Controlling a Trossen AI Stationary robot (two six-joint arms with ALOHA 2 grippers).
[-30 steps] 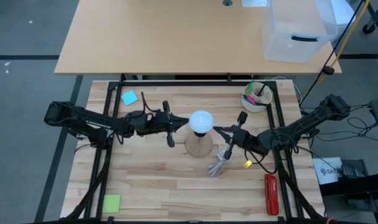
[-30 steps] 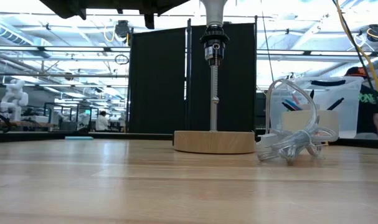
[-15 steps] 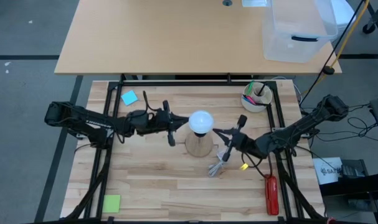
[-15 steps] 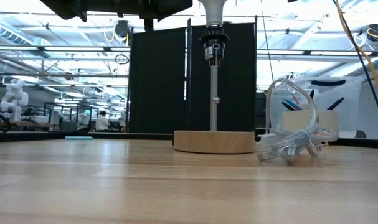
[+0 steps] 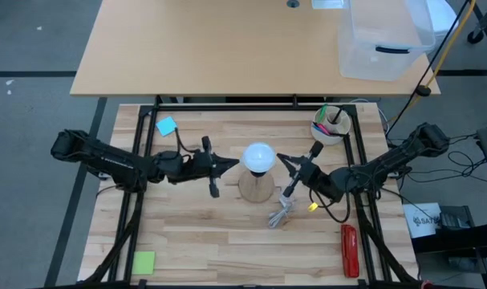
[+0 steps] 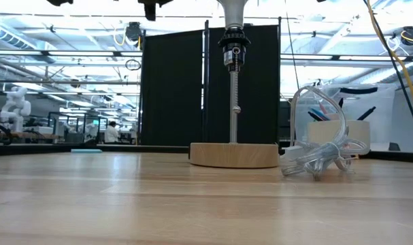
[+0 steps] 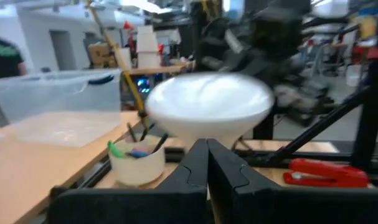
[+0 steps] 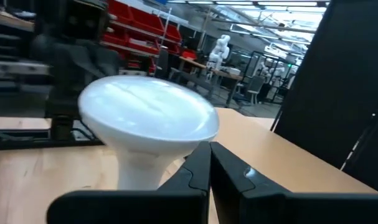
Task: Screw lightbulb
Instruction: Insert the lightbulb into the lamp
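The white lightbulb (image 5: 258, 156) sits upright in the black socket (image 6: 233, 51) of a lamp rod standing on a round wooden base (image 6: 233, 155). My left gripper (image 5: 233, 164) is shut and roughly level, its tips just left of the bulb. In the left wrist view the tips (image 7: 207, 149) stand in front of the bulb's neck (image 7: 204, 134). My right gripper (image 5: 282, 160) is also shut and level, its tips just right of the bulb, beside the neck (image 8: 145, 165) in the right wrist view. My left gripper has its shut tips close to the bulb's neck, coming level from the table's left; I cannot tell whether they touch it. My right gripper has its shut tips beside the neck, coming level from the table's right; I cannot tell whether they touch it.
A clear cable bundle (image 5: 282, 210) lies on the near right of the wooden base. A white cup of pens (image 5: 330, 124) stands at the far right. A red tool (image 5: 349, 249) lies near the right edge. A blue note (image 5: 167, 126) and a green note (image 5: 144, 262) lie on the left.
My left gripper has drawn back a little toward the table's left edge, away from the bulb, still shut. My right gripper has turned at the wrist, its tips swinging slightly toward the far edge. The bulb and lamp have kept their place.
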